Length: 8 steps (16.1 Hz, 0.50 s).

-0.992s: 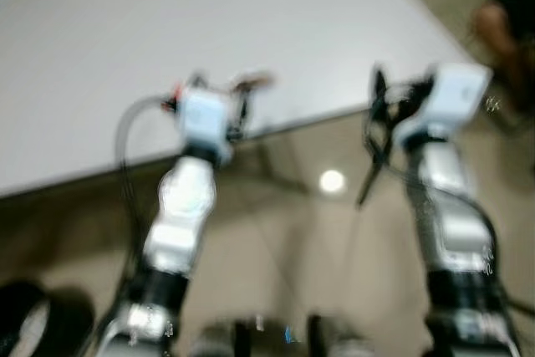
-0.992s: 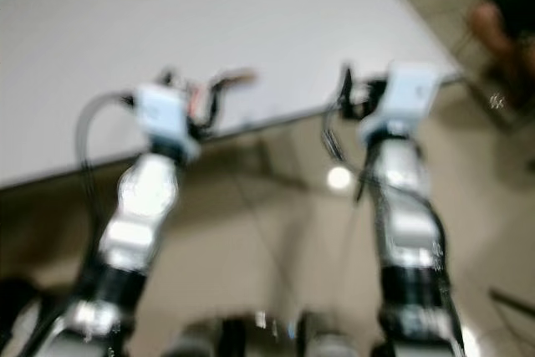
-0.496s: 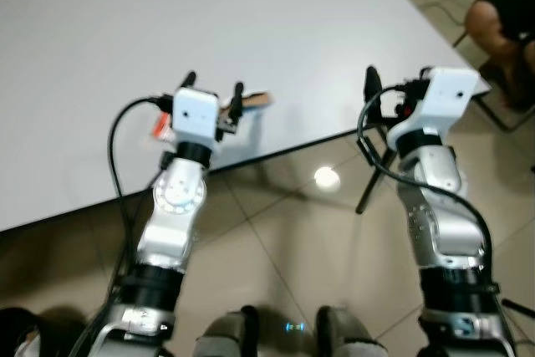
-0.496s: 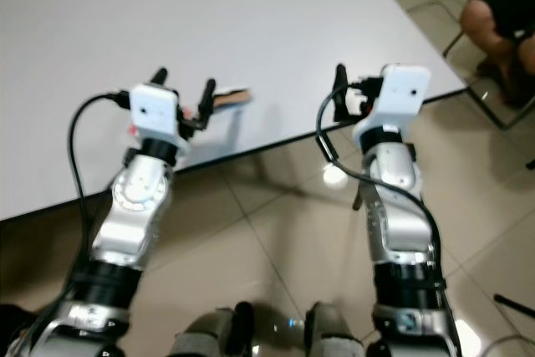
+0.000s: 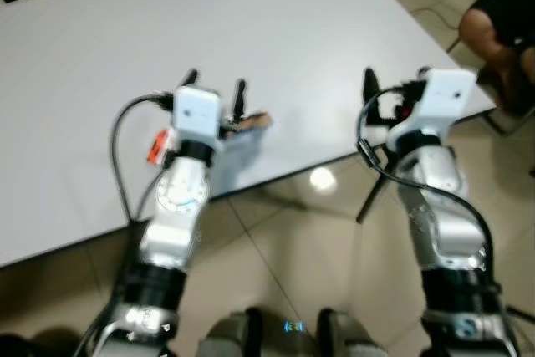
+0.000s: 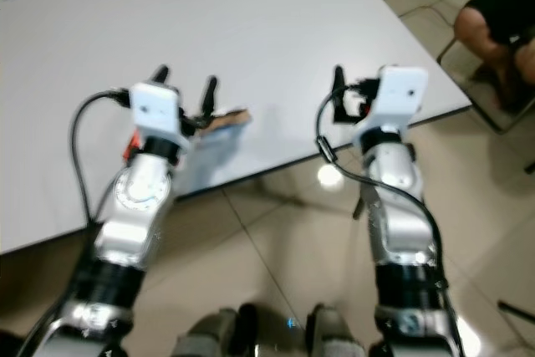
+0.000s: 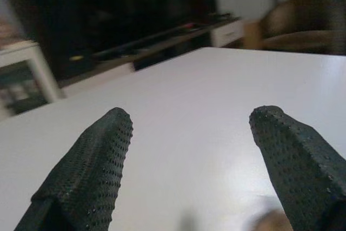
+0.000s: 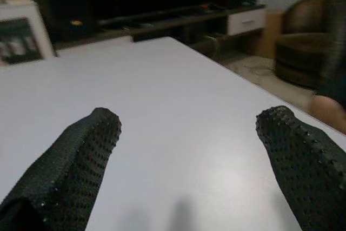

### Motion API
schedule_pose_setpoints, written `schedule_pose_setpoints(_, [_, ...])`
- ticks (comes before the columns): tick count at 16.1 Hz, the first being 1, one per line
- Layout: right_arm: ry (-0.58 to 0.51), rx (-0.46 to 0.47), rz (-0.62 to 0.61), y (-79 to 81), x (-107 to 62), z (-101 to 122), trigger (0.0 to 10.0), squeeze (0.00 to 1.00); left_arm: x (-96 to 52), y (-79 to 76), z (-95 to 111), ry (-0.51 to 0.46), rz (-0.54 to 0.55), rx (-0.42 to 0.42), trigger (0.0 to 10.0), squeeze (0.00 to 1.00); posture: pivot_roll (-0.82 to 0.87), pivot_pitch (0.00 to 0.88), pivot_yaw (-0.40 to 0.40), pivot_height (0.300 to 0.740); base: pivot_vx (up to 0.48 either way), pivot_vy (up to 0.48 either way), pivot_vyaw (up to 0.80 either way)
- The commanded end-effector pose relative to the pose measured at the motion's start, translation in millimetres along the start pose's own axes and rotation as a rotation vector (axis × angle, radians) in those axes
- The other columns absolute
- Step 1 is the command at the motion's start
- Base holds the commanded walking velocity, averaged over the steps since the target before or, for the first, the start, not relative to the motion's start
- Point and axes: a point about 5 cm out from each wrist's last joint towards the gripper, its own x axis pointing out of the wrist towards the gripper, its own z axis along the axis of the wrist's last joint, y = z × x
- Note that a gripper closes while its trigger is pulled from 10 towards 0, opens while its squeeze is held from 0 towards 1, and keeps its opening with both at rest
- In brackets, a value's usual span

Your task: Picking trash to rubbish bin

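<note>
1. Left eye view: the robot stands at the near edge of a broad white tabletop (image 5: 276, 31). The left claw (image 5: 215, 94) is held out over that edge with its two black fingers spread apart and nothing between them. Just beside its right finger lies the trash (image 5: 251, 121), a small brown scrap resting beside a pale bluish shadow on the tabletop. A small orange item (image 5: 155, 148) lies partly hidden next to the left wrist. Compared with half a second ago, the whole picture has slid a little, so the camera has moved; the left claw sits no closer to the scrap. It is still well above the table, not yet down at the scrap.

2. Right eye view: the right claw (image 6: 337, 89) hovers over the tabletop's near right corner, well apart from the trash. A seated person's knee (image 6: 476, 27) shows at the far right. The tiled floor (image 6: 276, 248) lies below, with a bright light reflection. No rubbish bin can be made out.

3. Left wrist view: the two dotted black fingertips (image 7: 100, 144) stand wide apart over bare white tabletop. A blurred brown shape sits beside one finger, likely the scrap.

4. Right wrist view: the right claw's fingers (image 8: 81, 144) are spread wide and empty.
</note>
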Motion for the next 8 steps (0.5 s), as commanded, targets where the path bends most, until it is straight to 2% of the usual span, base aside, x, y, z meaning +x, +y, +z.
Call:
schedule_pose_setpoints(1, [-0.002, 0.006, 0.004, 1.7, -1.0, 0.8, 10.0, 0.00, -3.9, 4.0, -3.1, 0.009, 0.008, 0.003, 10.0, 0.00, 0.01, 0.229, 0.064, 0.740, 0.000, 0.000, 0.00])
schedule_pose_setpoints(8, [0.003, -0.002, 0.015, 2.5, 0.5, 0.7, 10.0, 0.00, -0.8, 6.5, -6.7, 0.028, -0.018, 0.028, 10.0, 0.00, 0.01, 0.228, 0.060, 0.740, 0.000, 0.000, 0.00])
